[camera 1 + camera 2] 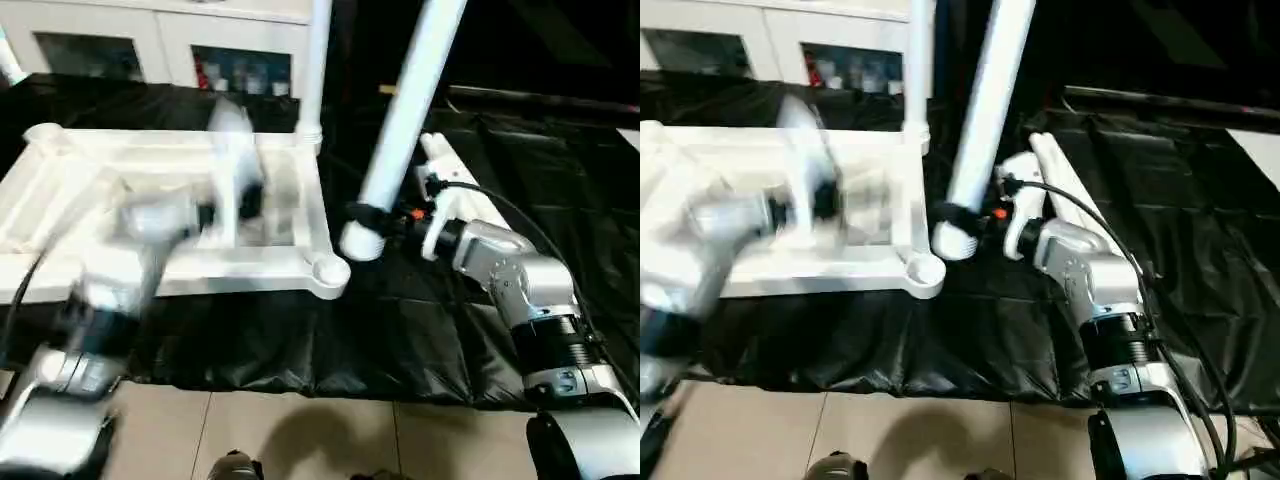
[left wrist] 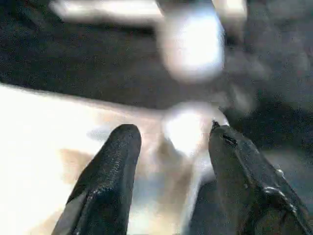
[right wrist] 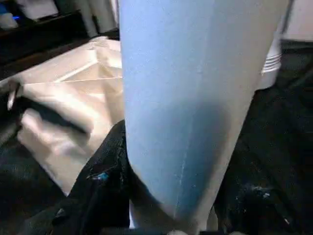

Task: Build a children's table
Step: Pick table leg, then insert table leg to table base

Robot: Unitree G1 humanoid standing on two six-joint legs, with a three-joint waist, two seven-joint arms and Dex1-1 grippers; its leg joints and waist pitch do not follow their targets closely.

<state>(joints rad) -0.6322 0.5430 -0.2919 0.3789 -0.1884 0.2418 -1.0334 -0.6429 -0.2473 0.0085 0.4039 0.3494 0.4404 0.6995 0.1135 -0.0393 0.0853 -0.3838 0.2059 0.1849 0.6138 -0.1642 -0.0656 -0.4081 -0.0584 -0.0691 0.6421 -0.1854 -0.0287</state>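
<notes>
Table top [image 1: 160, 215]: inverted on black sheet [image 1: 330, 340], sockets up for legs. One leg [image 1: 316, 60] seated at far corner. Second leg [image 1: 405, 120]: clamped near its lower end by right gripper [image 1: 385, 222], tilted toward near socket [image 1: 328, 272]. Left gripper [image 2: 171, 161]: parted, empty, over top.

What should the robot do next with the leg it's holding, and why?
Probably slide the leg in the right gripper a little left, over the empty near corner socket of the table top. Its lower end hangs beside that socket, and one leg already stands in the far corner.
</notes>
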